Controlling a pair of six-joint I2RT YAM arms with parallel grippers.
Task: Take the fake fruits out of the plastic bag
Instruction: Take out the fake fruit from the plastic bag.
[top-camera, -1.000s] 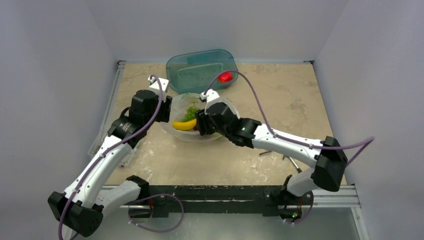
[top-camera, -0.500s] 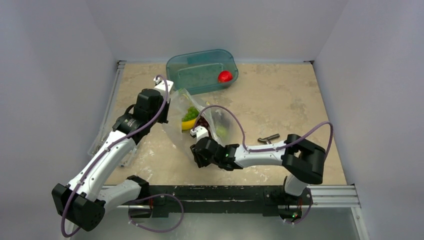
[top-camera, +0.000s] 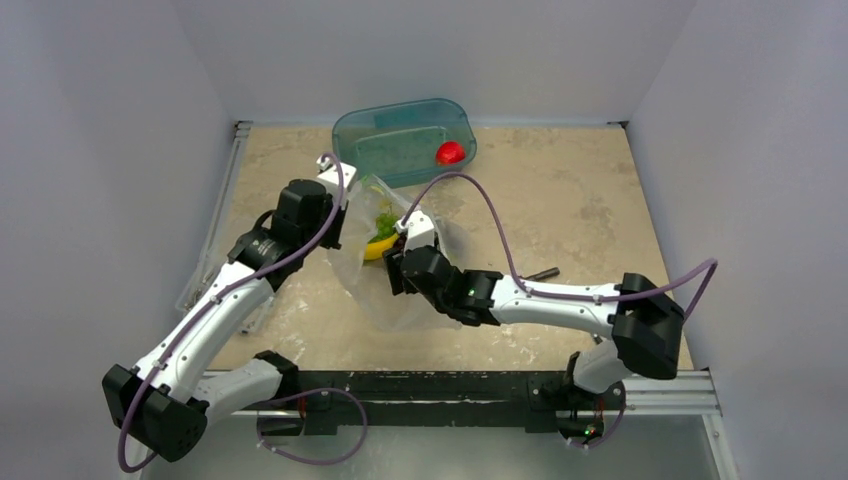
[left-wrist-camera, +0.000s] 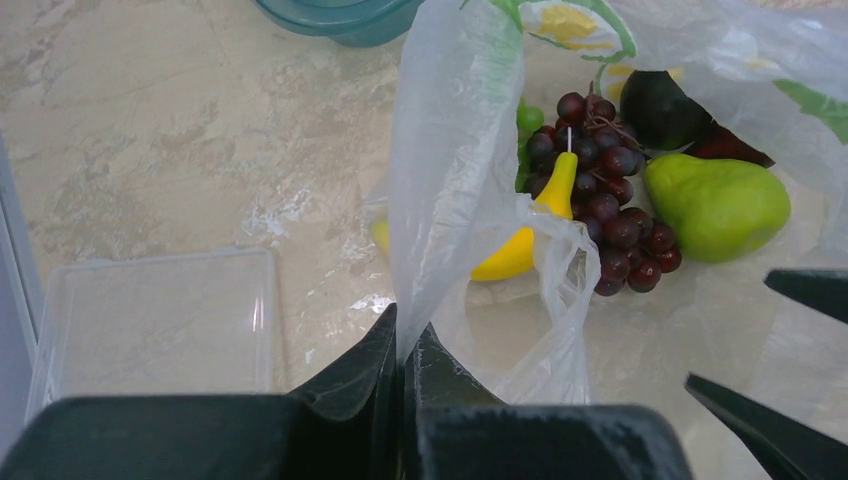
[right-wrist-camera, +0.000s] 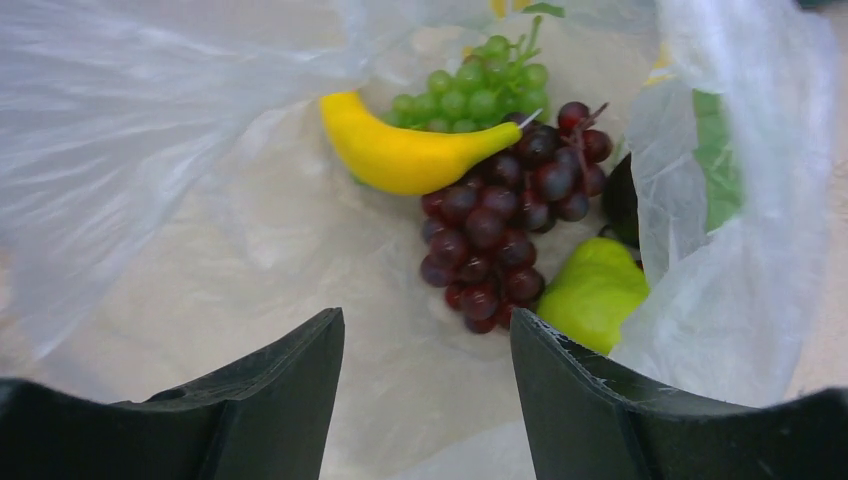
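Note:
The clear plastic bag (top-camera: 385, 285) lies mid-table. My left gripper (left-wrist-camera: 407, 335) is shut on a fold of the plastic bag (left-wrist-camera: 450, 170) and holds its edge up. Inside lie a yellow banana (right-wrist-camera: 405, 155), a dark purple grape bunch (right-wrist-camera: 500, 225), a green grape bunch (right-wrist-camera: 475, 95) and a green pear (right-wrist-camera: 595, 290). The left wrist view shows the banana (left-wrist-camera: 520, 245), the purple grapes (left-wrist-camera: 610, 205) and the pear (left-wrist-camera: 715, 205) too. My right gripper (right-wrist-camera: 428, 325) is open and empty, inside the bag's mouth, just short of the purple grapes. In the top view it (top-camera: 395, 265) sits beside the banana (top-camera: 375, 250).
A teal translucent tub (top-camera: 400, 140) stands at the back holding a red fruit (top-camera: 450, 152). A flat clear box (left-wrist-camera: 160, 320) lies left of the bag. A dark metal part (top-camera: 543, 272) lies on the table to the right. A dark object (left-wrist-camera: 655, 105) sits behind the pear.
My right gripper pulled back toward the near edge, then moved forward again into the bag's mouth. My left gripper has shifted slightly right, holding the bag's edge.

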